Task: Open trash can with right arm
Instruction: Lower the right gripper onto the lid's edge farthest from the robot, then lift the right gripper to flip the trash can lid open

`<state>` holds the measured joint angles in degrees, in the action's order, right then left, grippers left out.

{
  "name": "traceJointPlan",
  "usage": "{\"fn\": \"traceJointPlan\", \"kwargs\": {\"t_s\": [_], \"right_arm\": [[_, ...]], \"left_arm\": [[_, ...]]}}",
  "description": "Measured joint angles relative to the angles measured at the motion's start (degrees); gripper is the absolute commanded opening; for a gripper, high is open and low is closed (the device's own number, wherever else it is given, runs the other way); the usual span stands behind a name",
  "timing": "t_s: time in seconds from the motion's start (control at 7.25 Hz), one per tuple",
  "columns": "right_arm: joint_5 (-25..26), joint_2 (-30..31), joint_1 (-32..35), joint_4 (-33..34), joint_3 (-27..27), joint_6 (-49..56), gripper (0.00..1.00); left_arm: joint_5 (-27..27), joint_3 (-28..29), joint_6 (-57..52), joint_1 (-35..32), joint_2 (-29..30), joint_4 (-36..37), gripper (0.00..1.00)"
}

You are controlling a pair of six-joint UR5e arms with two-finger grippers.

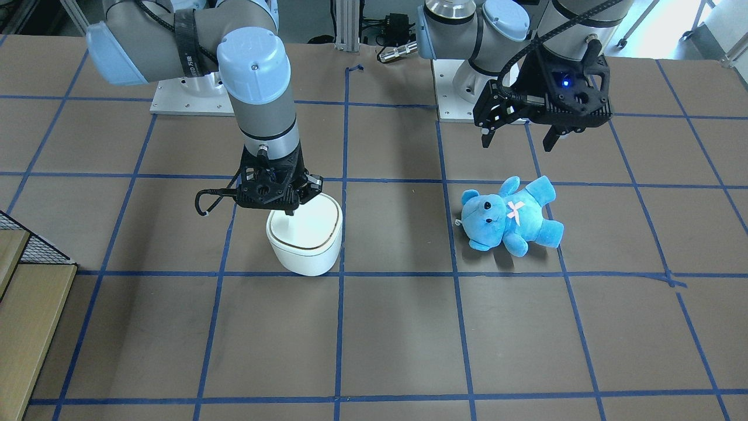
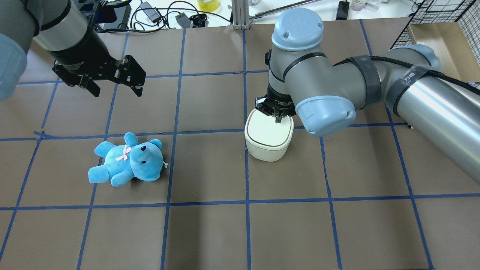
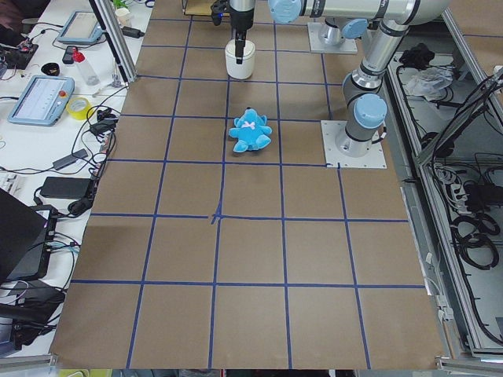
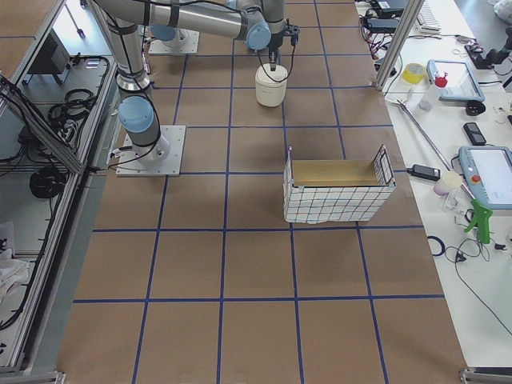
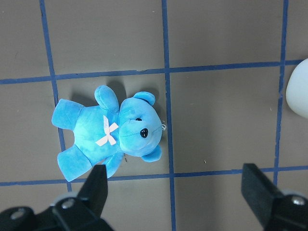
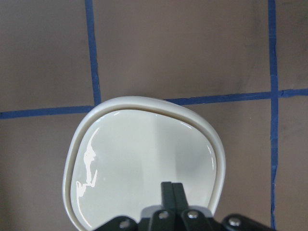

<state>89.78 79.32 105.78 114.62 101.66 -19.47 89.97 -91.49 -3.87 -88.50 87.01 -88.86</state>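
Observation:
The white trash can [image 1: 307, 245] stands on the table with its flat lid down; it also shows in the overhead view [image 2: 268, 138] and the right wrist view [image 6: 144, 159]. My right gripper [image 1: 288, 210] points straight down, shut and empty, with its fingertips [image 6: 172, 188] together on the lid near the edge closest to my base. It also shows in the overhead view [image 2: 278, 119]. My left gripper [image 1: 520, 137] is open and empty, held above the table behind the teddy; it shows in the overhead view too [image 2: 114, 88].
A blue plush bear [image 1: 511, 215] lies on its back under the left gripper's side of the table [image 2: 127, 159]. A wire basket with a wooden base [image 4: 336, 192] stands at the table's right end. Cables and tools lie beyond the far edge.

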Motion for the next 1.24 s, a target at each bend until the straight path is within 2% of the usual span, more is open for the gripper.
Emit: {"fn": "traceJointPlan", "kwargs": {"t_s": [0.69, 0.97, 1.24], "right_arm": [[-0.2, -0.3, -0.1, 0.2, 3.3, -0.1, 0.00], [0.1, -0.3, -0.1, -1.1, 2.0, -0.4, 0.00], [0.1, 0.0, -0.1, -7.2, -2.5, -0.5, 0.00]], "left_arm": [[0.0, 0.0, 0.0, 0.0, 0.0, 0.0, 1.00], [0.0, 0.0, 0.0, 0.0, 0.0, 0.0, 1.00], [0.0, 0.0, 0.0, 0.0, 0.0, 0.0, 1.00]]}}
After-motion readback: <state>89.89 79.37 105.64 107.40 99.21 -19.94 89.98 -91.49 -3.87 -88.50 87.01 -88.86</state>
